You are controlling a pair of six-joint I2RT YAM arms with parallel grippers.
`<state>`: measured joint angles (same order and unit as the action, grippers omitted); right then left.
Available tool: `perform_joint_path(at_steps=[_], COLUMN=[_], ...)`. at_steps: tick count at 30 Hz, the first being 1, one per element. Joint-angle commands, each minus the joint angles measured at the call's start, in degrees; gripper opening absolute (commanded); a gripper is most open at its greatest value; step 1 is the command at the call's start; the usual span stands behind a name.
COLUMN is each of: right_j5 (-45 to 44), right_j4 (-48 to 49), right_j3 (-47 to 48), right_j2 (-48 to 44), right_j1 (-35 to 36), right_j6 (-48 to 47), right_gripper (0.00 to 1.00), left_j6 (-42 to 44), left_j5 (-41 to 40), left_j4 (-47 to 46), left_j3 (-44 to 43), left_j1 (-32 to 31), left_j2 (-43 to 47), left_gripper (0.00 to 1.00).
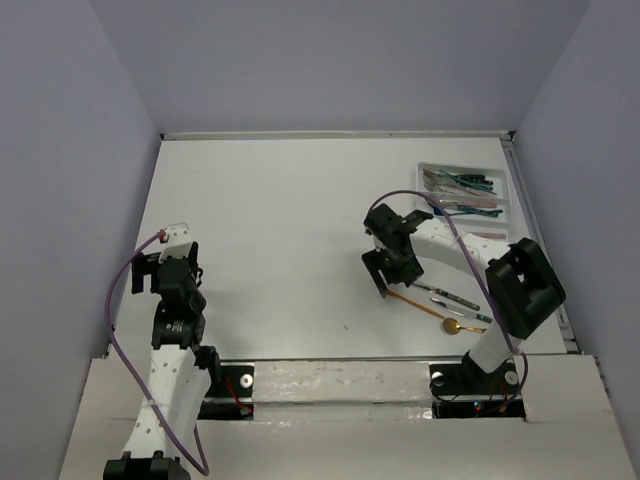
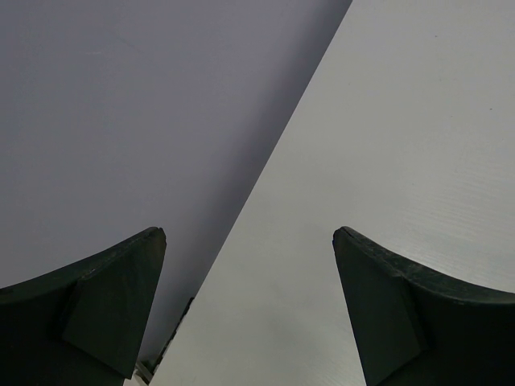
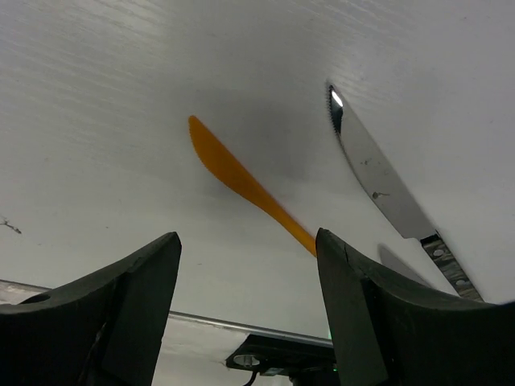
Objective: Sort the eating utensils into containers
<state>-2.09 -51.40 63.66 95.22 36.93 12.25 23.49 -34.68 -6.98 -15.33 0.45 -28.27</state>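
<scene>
The white cutlery tray (image 1: 506,190) stands at the far right and holds several utensils with pink, teal and black handles (image 1: 462,192). On the table near the right arm lie an orange knife, a gold spoon, and a silver knife (image 1: 446,294) with a dark handle. In the right wrist view the orange knife's blade and the silver knife's blade (image 3: 372,171) lie just ahead of the fingers. My right gripper (image 1: 388,275) (image 3: 248,238) is open and empty, just above the orange knife's blade. My left gripper (image 1: 165,268) (image 2: 249,235) is open and empty at the table's left side.
The left wall (image 2: 121,121) stands close beside the left gripper. The table's metal front rail (image 3: 241,326) shows under the right gripper. The right arm's body (image 1: 520,285) lies next to the loose utensils.
</scene>
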Motion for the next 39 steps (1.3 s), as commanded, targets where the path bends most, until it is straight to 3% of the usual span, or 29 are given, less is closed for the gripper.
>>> perform_joint_path(at_steps=[1, 9, 16, 17, 18, 19, 20, 22, 28, 33, 34, 37, 39], right_j5=[-4.3, -4.7, -6.2, -6.6, -6.4, -6.2, -6.2, -4.6, 1.6, 2.4, 2.4, 4.9, 5.9], right_j4=[-0.9, 1.4, 3.6, 4.4, 5.2, 5.6, 6.2, 8.0, 11.8, 13.9, 14.1, 14.0, 13.8], right_j3=[0.9, 0.0, -1.2, -1.5, -1.7, -2.0, -2.3, -2.5, 1.9, 14.4, 20.5, 29.0, 33.5], right_j2=[-0.4, 5.9, 10.5, 11.0, 12.0, 12.4, 12.5, 12.3, 13.1, 20.3, 21.8, 27.4, 28.9], right_j1=[-0.3, 0.9, 1.4, 1.4, 1.4, 1.4, 1.4, 1.4, 2.5, 5.3, 6.4, 7.2, 7.7], right_j6=[-1.8, -13.7, -17.6, -18.4, -18.8, -18.8, -18.9, -19.7, -21.3, -20.8, -20.9, -22.2, -22.1], right_gripper=[0.74, 0.68, 0.61, 0.54, 0.41, 0.17, 0.08, 0.02, 0.00, 0.00, 0.00, 0.09, 0.26], left_j6=[0.2, 0.2, 0.1, 0.1, 0.1, 0.1, 0.1, 0.1, 0.1, 0.1, 0.1, 0.2, 0.2], left_j5=[-0.3, -0.4, -0.7, -0.7, -0.8, -0.8, -0.8, -0.8, -1.0, -1.0, -1.0, -1.4, -1.5], left_j4=[-1.9, -2.0, -2.2, -2.2, -2.2, -2.2, -2.2, -2.2, -2.2, -2.2, -2.2, -2.3, -2.3], left_j3=[0.7, 0.7, 0.7, 0.7, 0.7, 0.7, 0.7, 0.7, 0.7, 0.8, 0.7, 0.8, 0.9], left_j1=[-0.2, -0.2, -0.2, -0.1, -0.2, -0.2, -0.2, -0.2, -0.2, -0.2, -0.2, -0.2, -0.2], left_j2=[0.5, 0.0, -0.3, -0.2, -0.2, -0.3, -0.3, -0.3, -0.2, -0.1, -0.1, -0.1, 0.0], left_gripper=[0.99, 0.99, 0.99, 0.99, 0.99, 0.99, 0.99, 0.99, 0.99, 0.99, 0.99, 0.99, 0.99])
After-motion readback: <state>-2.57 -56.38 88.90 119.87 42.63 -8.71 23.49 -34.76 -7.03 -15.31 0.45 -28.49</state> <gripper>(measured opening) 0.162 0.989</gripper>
